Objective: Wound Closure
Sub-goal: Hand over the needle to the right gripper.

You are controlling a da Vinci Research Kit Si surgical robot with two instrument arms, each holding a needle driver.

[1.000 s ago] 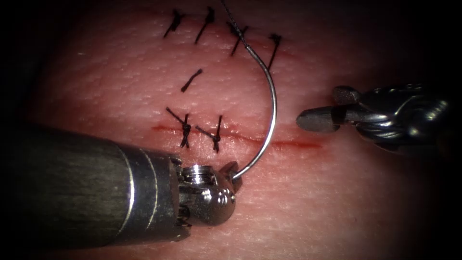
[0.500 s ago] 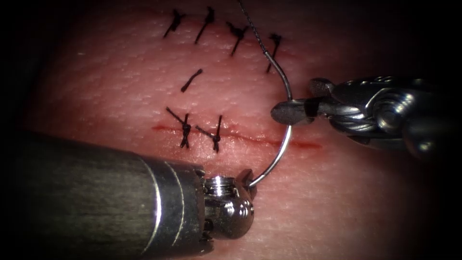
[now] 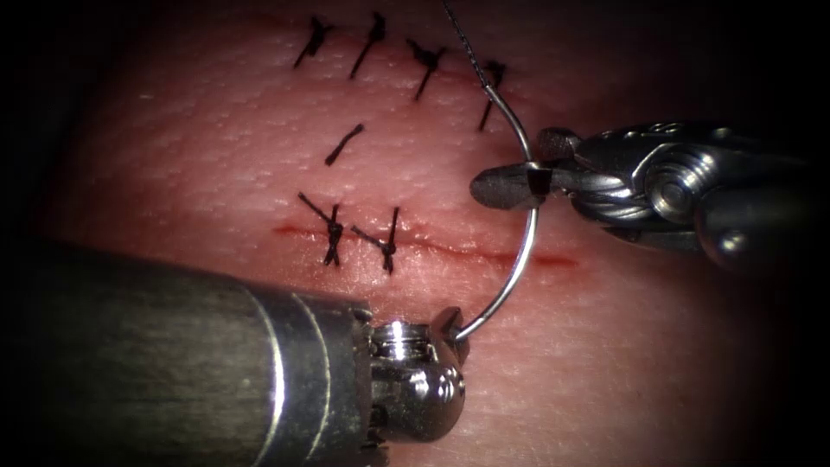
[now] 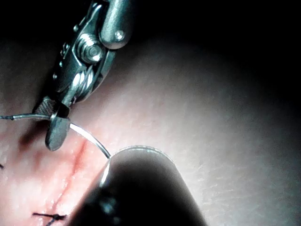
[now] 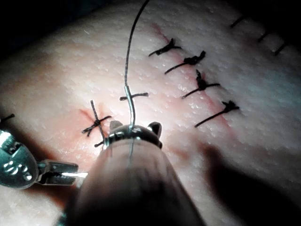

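My left tool comes in from the lower left, its jaws shut on the curved needle close to its pointed end. The needle arches free above the tissue and crosses over the unstitched right part of the cut. Black thread runs up from its blunt end. My right tool has its jaws open astride the needle's upper half, one finger on the needle's left. The left wrist view shows the right tool around the needle; the right wrist view shows needle and thread.
Two knotted stitches close the cut's left part. A second row of several stitches lies farther back. A short loose piece of thread rests between the rows. The left tool's thick shaft covers the lower left tissue.
The right tool came in leftward and upward from clear of the needle until its open jaws straddle it. The left tool shifted right and slightly down, carrying the needle along.
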